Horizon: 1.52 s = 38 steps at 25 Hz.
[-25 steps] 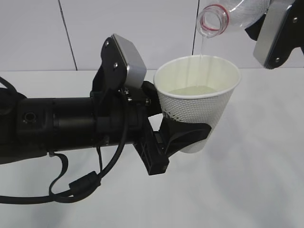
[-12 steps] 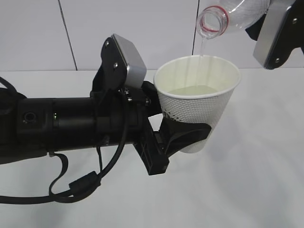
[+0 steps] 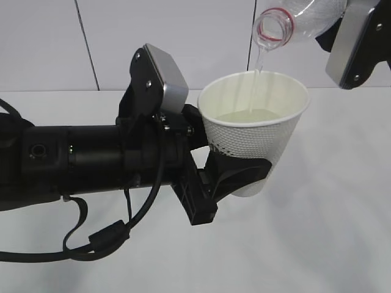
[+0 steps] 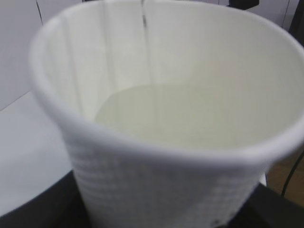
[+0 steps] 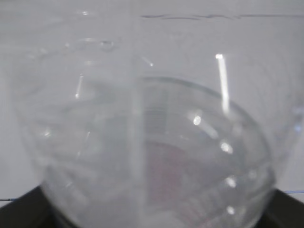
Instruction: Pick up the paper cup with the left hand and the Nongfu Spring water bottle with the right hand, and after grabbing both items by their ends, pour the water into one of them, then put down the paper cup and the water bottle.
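no legible txt, no labels readable

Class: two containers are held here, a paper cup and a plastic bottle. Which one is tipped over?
The Nongfu Spring water bottle, mouth angled downward, water streaming out. The paper cup stays upright.

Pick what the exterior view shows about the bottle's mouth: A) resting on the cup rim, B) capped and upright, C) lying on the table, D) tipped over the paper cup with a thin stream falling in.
D: the water bottle tilts above the paper cup, its water streaming in.
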Each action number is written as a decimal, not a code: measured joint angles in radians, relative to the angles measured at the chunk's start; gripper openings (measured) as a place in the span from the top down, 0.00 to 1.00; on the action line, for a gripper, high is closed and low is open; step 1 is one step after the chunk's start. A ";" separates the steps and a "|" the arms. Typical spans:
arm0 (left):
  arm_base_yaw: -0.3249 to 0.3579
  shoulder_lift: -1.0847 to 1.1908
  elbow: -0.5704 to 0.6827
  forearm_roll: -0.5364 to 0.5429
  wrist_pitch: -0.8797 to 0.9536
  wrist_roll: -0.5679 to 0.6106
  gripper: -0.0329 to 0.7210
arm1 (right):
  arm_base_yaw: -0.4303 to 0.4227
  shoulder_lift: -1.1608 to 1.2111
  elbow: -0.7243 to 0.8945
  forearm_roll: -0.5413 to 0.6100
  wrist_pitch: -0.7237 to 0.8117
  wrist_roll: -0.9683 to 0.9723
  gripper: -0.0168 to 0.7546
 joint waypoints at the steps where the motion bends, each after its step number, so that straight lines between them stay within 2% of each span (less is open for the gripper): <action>1: 0.000 0.000 0.000 0.000 0.000 0.000 0.31 | 0.000 0.000 0.000 0.000 0.000 0.000 0.30; 38: 0.000 0.000 0.000 0.002 0.000 0.000 0.31 | 0.000 0.000 0.000 0.000 0.000 -0.003 0.30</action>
